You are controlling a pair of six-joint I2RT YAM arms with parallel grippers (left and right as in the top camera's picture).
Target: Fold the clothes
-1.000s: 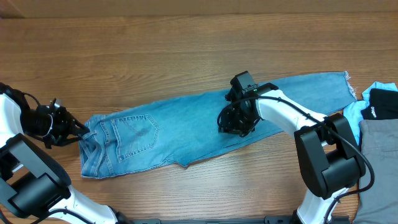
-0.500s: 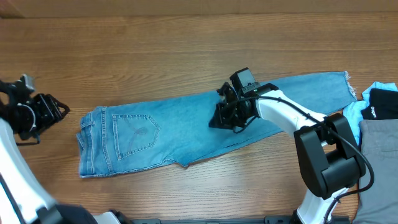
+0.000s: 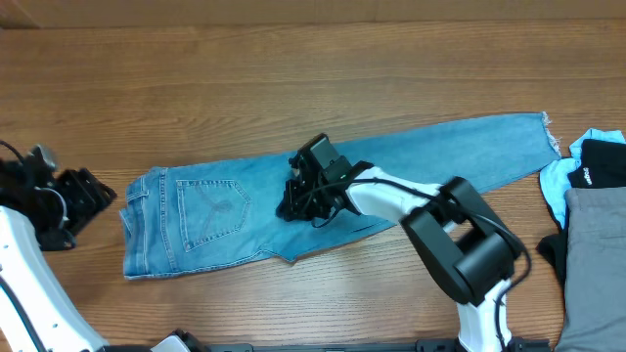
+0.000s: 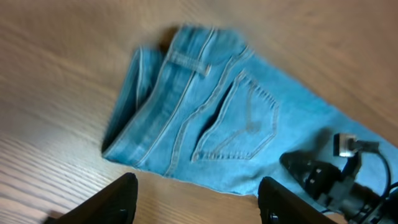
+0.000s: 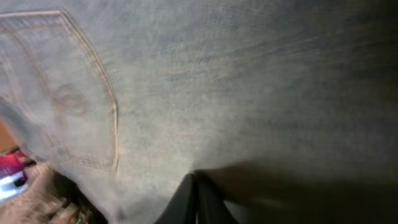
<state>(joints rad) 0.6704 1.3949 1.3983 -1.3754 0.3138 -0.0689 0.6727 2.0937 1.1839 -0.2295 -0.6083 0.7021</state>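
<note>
The light-blue jeans (image 3: 421, 161) lie flat across the table, waistband at the left and frayed hem (image 3: 548, 127) at the far right. A stitched back pocket (image 3: 213, 210) faces up; it also shows in the left wrist view (image 4: 239, 127). My right gripper (image 3: 296, 203) rests on the jeans just right of the pocket. Its fingers (image 5: 196, 196) are shut together with their tips pressed on the denim (image 5: 236, 81). My left gripper (image 3: 98, 200) is open and empty, left of the waistband (image 4: 186, 59) and apart from it, its fingers (image 4: 202, 205) over bare wood.
A plain grey garment (image 3: 597, 259), a black garment (image 3: 602, 161) and a pale-blue one (image 3: 556, 186) lie at the table's right edge, near the hem. The wooden table (image 3: 293, 78) extends behind the jeans.
My right gripper has slid left along the jeans from mid-leg toward the pocket. My left gripper has let go of the waistband and drawn back left; the waistband now lies flatter.
</note>
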